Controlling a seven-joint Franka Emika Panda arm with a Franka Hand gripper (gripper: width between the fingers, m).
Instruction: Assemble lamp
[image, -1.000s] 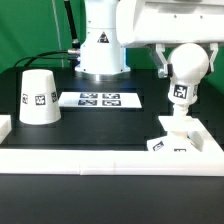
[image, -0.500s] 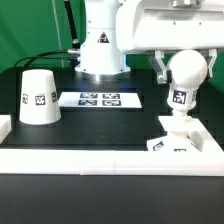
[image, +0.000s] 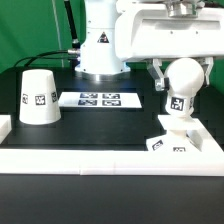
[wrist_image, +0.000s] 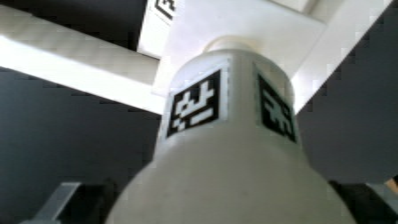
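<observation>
The white bulb (image: 182, 78) stands a little tilted at the exterior view's right, round head up, its stem down on the flat square base (image: 186, 146). My gripper (image: 181, 74) comes from above and is shut on the bulb's head, a finger (image: 159, 74) showing on each side of it. In the wrist view the bulb (wrist_image: 222, 140) fills the picture with two tags on it. My gripper (wrist_image: 222, 208) straddles it, and the base (wrist_image: 214, 25) lies beyond. The cone-shaped shade (image: 38, 97) stands apart on the exterior view's left.
The marker board (image: 100, 99) lies flat in the middle of the black table. A white raised wall (image: 100, 160) runs along the front and turns up both sides. The robot's own pedestal (image: 100, 50) stands at the back.
The gripper and the bulb's head have moved down and slightly towards the exterior view's left. The bulb's tag now sits lower. The shade and base have not moved.
</observation>
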